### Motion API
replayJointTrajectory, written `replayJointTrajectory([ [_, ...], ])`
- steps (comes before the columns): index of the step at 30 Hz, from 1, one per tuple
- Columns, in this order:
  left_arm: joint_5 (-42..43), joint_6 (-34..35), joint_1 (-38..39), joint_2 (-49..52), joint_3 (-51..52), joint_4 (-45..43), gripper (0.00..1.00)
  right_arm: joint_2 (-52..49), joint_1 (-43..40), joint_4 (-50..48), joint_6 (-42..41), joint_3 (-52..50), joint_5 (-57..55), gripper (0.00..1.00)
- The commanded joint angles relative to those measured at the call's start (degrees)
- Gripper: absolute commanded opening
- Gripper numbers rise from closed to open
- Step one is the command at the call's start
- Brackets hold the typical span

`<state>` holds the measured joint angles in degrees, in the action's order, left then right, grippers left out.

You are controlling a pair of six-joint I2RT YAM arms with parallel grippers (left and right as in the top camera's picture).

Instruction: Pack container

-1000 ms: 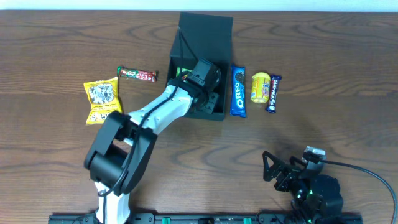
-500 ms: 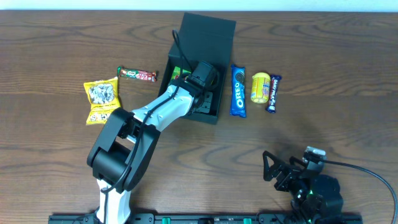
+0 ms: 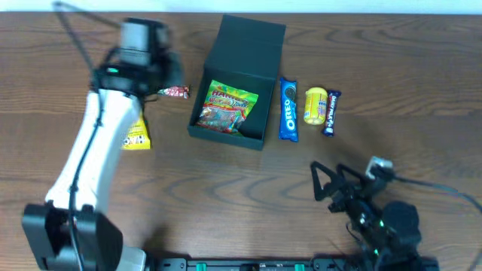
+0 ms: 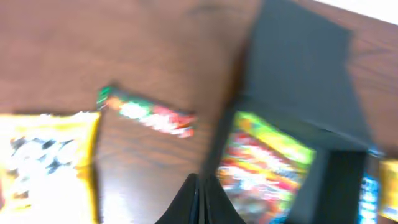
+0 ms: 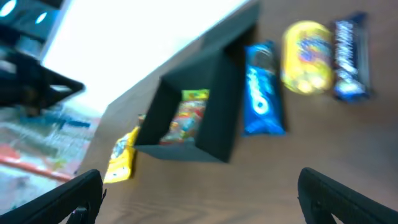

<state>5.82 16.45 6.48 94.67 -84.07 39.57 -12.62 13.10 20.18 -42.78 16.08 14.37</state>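
Note:
The dark container (image 3: 248, 53) stands open at the table's back middle, lid flap up. A colourful candy packet (image 3: 226, 109) lies inside it. My left gripper (image 4: 200, 198) is shut and empty, raised above the table left of the container; its arm (image 3: 135, 49) is blurred overhead. The container (image 4: 298, 74) and the candy packet (image 4: 264, 158) show to the right in the left wrist view. My right gripper (image 5: 205, 199) is open and empty, low near the front right (image 3: 331, 188), facing the container (image 5: 214, 134).
An Oreo packet (image 3: 288, 109), a yellow snack (image 3: 315, 105) and a dark blue bar (image 3: 331, 111) lie right of the container. A red-green bar (image 4: 146, 112) and a yellow packet (image 4: 43, 162) lie to its left, partly under my left arm overhead.
My left gripper has come out of the container and swung up and to the left, leaving the candy packet inside. The right gripper has shifted slightly.

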Motion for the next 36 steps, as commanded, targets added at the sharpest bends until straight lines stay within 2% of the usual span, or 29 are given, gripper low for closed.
replayJointTrajectory([
  [1, 9.33, -3.21, -4.66, 3.02, 4.44, 0.85, 0.06, -10.25, -0.04, -4.39, 4.61, 1.36, 4.92, 0.99],
  [5, 16.09, -4.92, -6.71, 6.34, 9.18, -1.53, 0.06, -30.95, -0.04, -7.80, 12.90, 10.91, 6.69, 0.99],
  [10, 16.72, -2.56, -4.50, 12.24, 10.29, -5.35, 0.06, -54.55, 0.11, 1.84, 22.16, 31.58, 6.43, 0.99],
  [14, 16.76, -0.11, -4.33, 14.40, 10.32, -5.86, 0.06, -65.61, 0.11, 6.12, 27.34, 42.07, 8.26, 0.99],
  [19, 18.12, -0.09, -2.51, 15.04, 10.32, -6.60, 0.06, -70.66, 0.33, -5.51, 24.83, 43.32, 15.45, 0.99],
  [21, 18.16, 0.42, -0.92, 15.50, 10.32, -7.06, 0.06, -72.67, 1.07, -7.61, 24.81, 43.32, 13.14, 0.93],
  [23, 18.18, 0.57, 0.37, 15.91, 10.32, -7.04, 0.06, -74.93, 1.86, -7.08, 24.17, 43.32, 10.73, 0.86],
  [24, 18.16, 1.07, 1.29, 16.26, 10.32, -7.02, 0.06, -76.35, 2.25, -6.67, 23.39, 43.32, 10.62, 0.78],
  [28, 18.18, 1.81, 3.54, 16.59, 10.32, -6.43, 0.06, -80.04, 3.76, -6.27, 21.31, 43.34, 8.85, 0.68],
  [34, 17.55, 1.79, 4.70, 16.59, 10.32, -4.17, 0.06, -81.29, 5.53, -5.07, 20.63, 43.39, 4.11, 0.64],
  [36, 16.65, 1.79, 4.46, 16.59, 10.32, -3.76, 0.06, -81.40, 6.36, -3.52, 20.52, 43.39, 1.60, 0.59],
])
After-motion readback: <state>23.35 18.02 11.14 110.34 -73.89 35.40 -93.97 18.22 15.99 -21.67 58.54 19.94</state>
